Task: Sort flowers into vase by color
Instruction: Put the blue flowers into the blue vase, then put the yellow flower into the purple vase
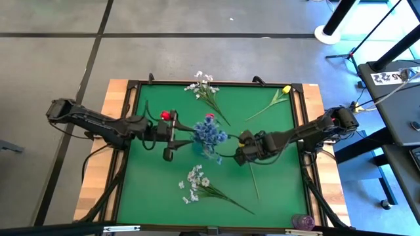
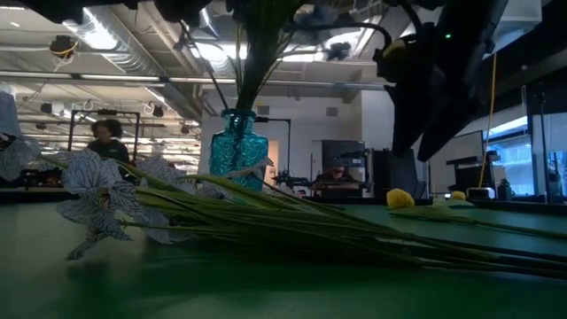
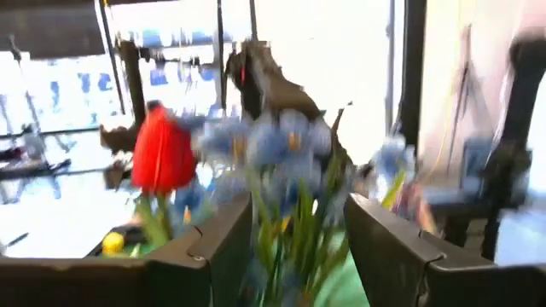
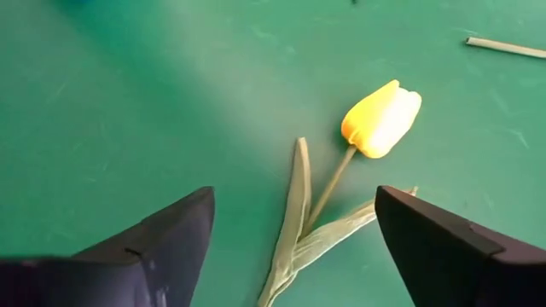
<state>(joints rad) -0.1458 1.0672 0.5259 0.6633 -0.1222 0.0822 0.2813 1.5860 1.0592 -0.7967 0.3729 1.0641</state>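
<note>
A teal glass vase (image 2: 237,152) stands mid-table and holds a bushy blue spray (image 1: 210,134) with a red tulip (image 3: 162,158) beside it. My left gripper (image 1: 172,139) is open, level and just left of the vase; the blue spray (image 3: 281,153) fills the view past its fingers. My right gripper (image 1: 244,149) is open, pointing down above a yellow tulip (image 4: 381,118) that lies flat on the mat, with one finger on either side of its stem (image 1: 254,183). Neither gripper touches anything.
One white spray (image 1: 203,86) lies near the far edge and another (image 1: 197,185) near the near edge, which shows large in the low view (image 2: 97,199). A second yellow tulip (image 1: 283,92) lies at the far right. A red tulip head (image 1: 165,116) shows beside my left arm.
</note>
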